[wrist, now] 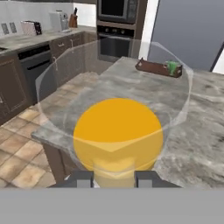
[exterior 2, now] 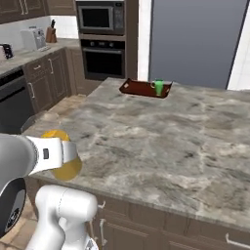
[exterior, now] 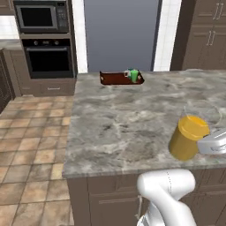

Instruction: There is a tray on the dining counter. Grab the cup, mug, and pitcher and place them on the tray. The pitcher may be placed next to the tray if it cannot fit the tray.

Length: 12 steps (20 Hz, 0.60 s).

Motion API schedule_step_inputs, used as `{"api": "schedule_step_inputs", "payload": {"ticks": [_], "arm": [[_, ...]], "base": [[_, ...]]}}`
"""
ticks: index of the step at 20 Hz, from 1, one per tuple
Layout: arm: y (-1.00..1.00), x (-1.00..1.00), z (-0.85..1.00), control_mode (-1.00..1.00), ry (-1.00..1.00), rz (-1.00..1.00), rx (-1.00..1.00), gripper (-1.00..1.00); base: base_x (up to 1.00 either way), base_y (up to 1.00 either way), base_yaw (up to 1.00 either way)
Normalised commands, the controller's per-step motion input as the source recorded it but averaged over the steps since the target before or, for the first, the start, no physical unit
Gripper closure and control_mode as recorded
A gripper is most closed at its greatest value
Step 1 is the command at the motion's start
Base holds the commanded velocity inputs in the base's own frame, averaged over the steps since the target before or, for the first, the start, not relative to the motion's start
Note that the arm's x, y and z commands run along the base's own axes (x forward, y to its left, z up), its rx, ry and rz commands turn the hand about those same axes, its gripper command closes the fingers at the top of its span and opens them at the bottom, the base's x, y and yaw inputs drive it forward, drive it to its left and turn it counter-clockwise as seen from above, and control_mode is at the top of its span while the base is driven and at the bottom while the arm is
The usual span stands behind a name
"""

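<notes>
At the near edge of the dining counter (exterior: 119,119), your gripper (wrist: 114,178) grasps the pitcher (exterior: 189,137) — tilted. On the far tray (exterior: 115,79) stands the cup (exterior: 134,75) — well apart.

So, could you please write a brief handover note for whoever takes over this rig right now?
Pincer: shut on the pitcher, which looks tilted near the dining counter's near edge.
Tray: at the counter's far end, with the cup on it and the mug beside the cup.
Done: cup and mug on the tray.
Left: carry the pitcher across and set it on or next to the tray.
</notes>
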Motion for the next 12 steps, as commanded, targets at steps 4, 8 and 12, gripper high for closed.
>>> {"api": "schedule_step_inputs", "payload": {"ticks": [4, 8, 12], "arm": [[0.0, 0.0, 0.0, 1.0, 0.0, 0.0, 0.0, 1.0], [0.0, 0.0, 0.0, 1.0, 0.0, 0.0, 0.0, 1.0], [0.0, 0.0, 0.0, 1.0, 0.0, 0.0, 0.0, 1.0]], "base": [[0.0, 1.0, 0.0], [0.03, 1.0, 0.0], [0.37, 1.0, -0.12]]}}
